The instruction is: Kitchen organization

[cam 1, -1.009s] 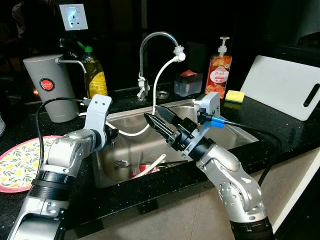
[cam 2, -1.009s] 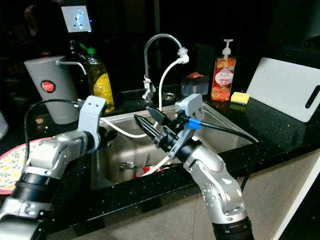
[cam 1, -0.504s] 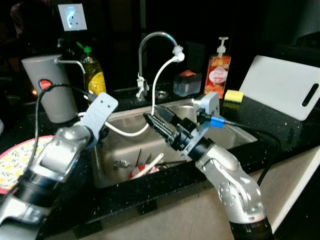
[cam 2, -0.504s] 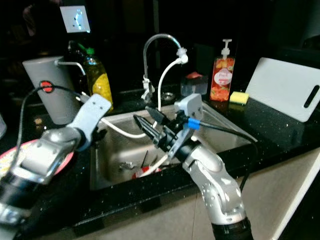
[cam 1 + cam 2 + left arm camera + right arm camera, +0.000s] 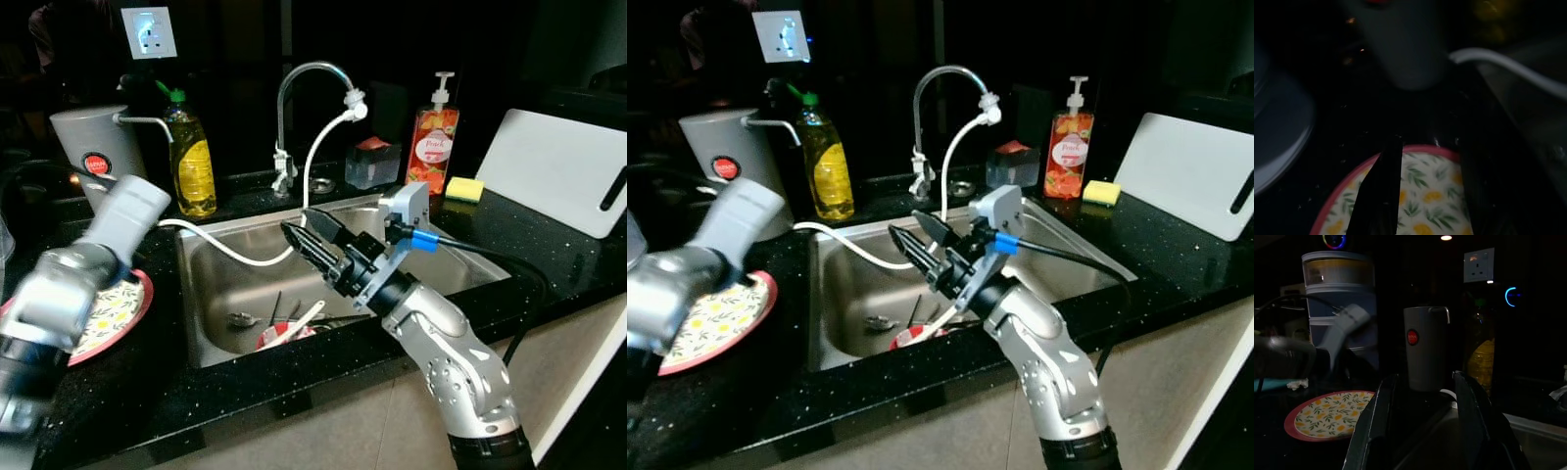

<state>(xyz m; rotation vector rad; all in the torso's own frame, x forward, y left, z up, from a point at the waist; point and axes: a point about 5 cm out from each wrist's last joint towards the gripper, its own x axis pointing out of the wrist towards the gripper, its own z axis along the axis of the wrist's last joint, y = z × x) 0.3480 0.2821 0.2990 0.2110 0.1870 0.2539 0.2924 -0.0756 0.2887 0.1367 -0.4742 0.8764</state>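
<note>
Hovering over the middle of the steel sink [image 5: 460,262], the right gripper [image 5: 312,235] has its two black fingers spread apart with nothing between them; the right wrist view shows them parted with a clear gap. At the left edge of the eye views the left arm is blurred, and its wrist camera looks down along the left gripper [image 5: 1422,196], whose fingers stand apart and empty just above the floral plate [image 5: 110,308], without visible contact.

A second ago the left forearm lay at the sink's left rim, close to the right gripper. It has since swung out to the lower left of the frame, over the plate, which is now more exposed on the black counter [image 5: 549,245]. The right arm has barely shifted.

The plate, red-rimmed with yellow fruit and green leaves, lies on the counter left of the sink. In the basin are a red item, a pale utensil [image 5: 294,328] and a spoon [image 5: 241,319].

At upper left, the grey jug [image 5: 93,162] carries a round red badge whose lettering is too small to read. The orange soap pump bottle [image 5: 431,132] at upper right bears a white label, also unreadable. A yellow dish-liquid bottle [image 5: 192,162] stands beside the jug.
</note>
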